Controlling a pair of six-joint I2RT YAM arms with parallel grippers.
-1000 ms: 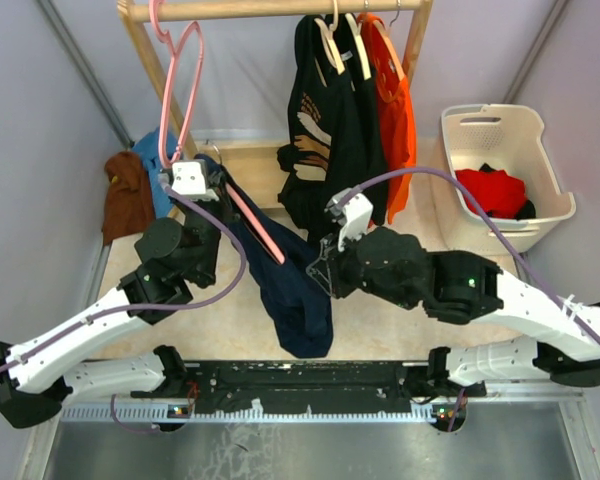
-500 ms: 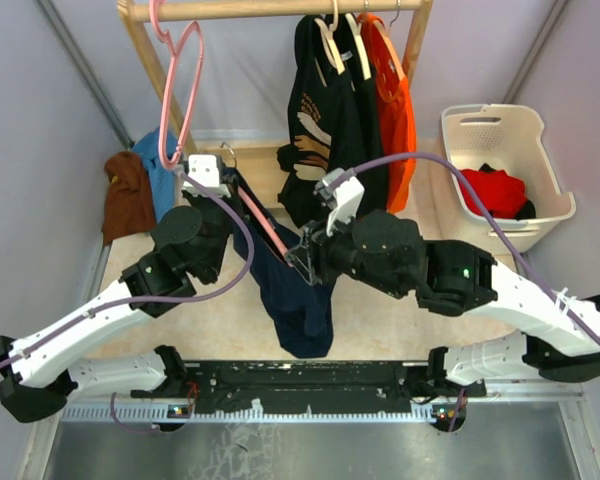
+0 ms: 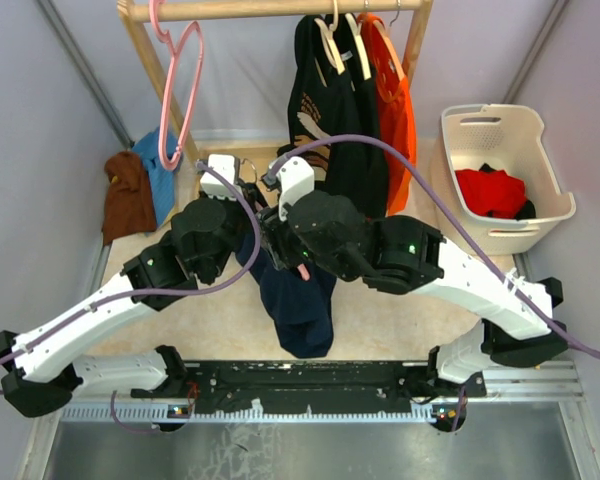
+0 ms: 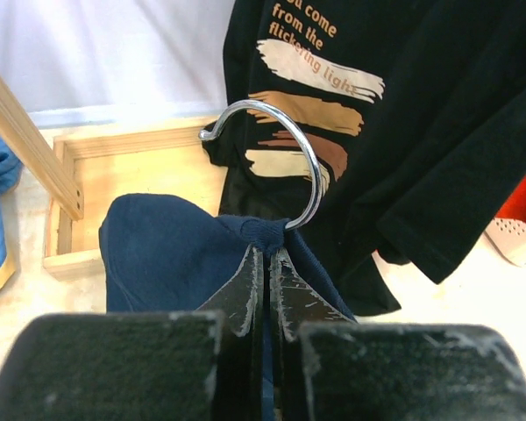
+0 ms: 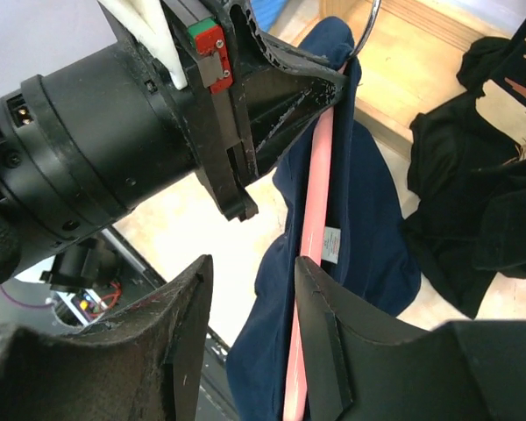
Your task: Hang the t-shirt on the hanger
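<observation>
my left gripper (image 4: 267,267) is pinched shut on the t-shirt (image 4: 158,254) neck below the silver hook. only the right wrist view shows the hanger (image 5: 314,193) bar, the white label (image 5: 331,246), and my right gripper (image 5: 250,342) spread.

The t-shirt (image 3: 300,300) hangs on the hanger (image 5: 314,219) between the left tool (image 4: 267,254) and the right tool (image 5: 252,263).

Here's what I'm seeing: the navy t-shirt (image 3: 300,300) hangs limp and bunched off the pink hanger (image 5: 314,206), with most of the fabric drooping straight down in one long fold. The collar is gathered right at the base of the silver hook (image 4: 309,175), and my left gripper (image 4: 267,263) pinches it all together there. The pink bar slants steeply down inside the fabric, with the white neck label (image 5: 331,246) just beside it. The hook curls upward.
</observation>
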